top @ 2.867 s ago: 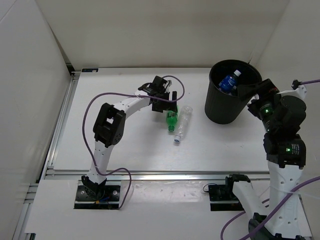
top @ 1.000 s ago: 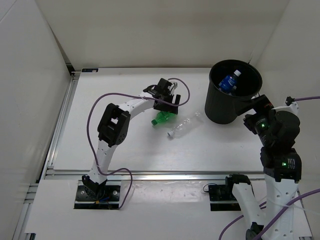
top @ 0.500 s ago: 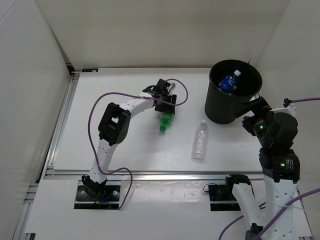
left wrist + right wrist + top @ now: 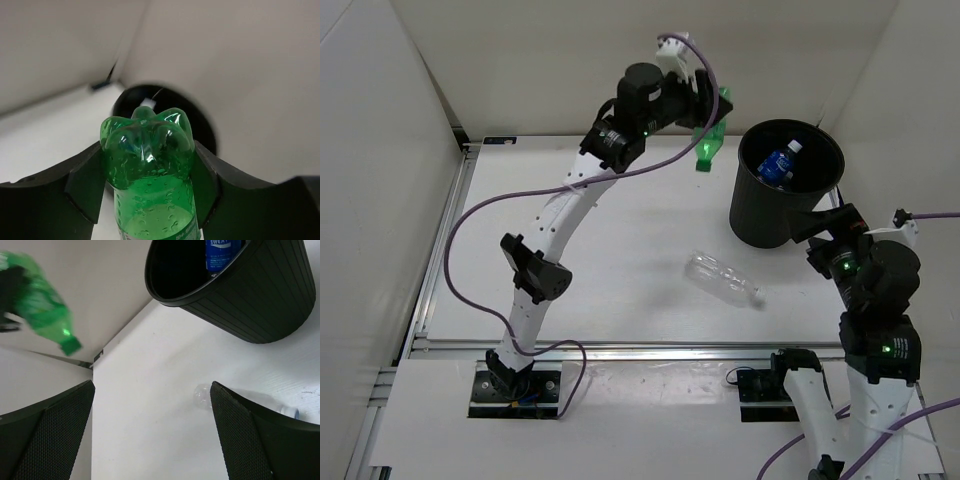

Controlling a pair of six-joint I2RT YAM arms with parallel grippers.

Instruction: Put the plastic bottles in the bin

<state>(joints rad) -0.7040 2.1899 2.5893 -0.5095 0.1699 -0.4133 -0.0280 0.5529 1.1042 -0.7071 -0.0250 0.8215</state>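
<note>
Plastic, translucent and green, made up the bottle that hung in the air just left of the bin's rim, above the far edge of the table. It was tilted with its green cap pointing down and its base up. In the left wrist view the lobed base faced the camera and small droplets speckled its wall. The left gripper was clamped on it, one dark finger pressed against each side of the body, with the left arm stretched high and far forward.

The bin, a tall round black wastebasket with ribbed walls narrowing toward its base, stood upright on the table's far right side. Inside it lay a clear bottle with a blue label and a white cap; the right wrist view showed white lettering, "SWEAT", on that label.

A plain clear bottle lay on its side on the table, near the bin's foot on the near-left side and apart from both grippers.

The right gripper hovered just beside the bin's near-right wall, its fingers spread wide with nothing between them.
</note>
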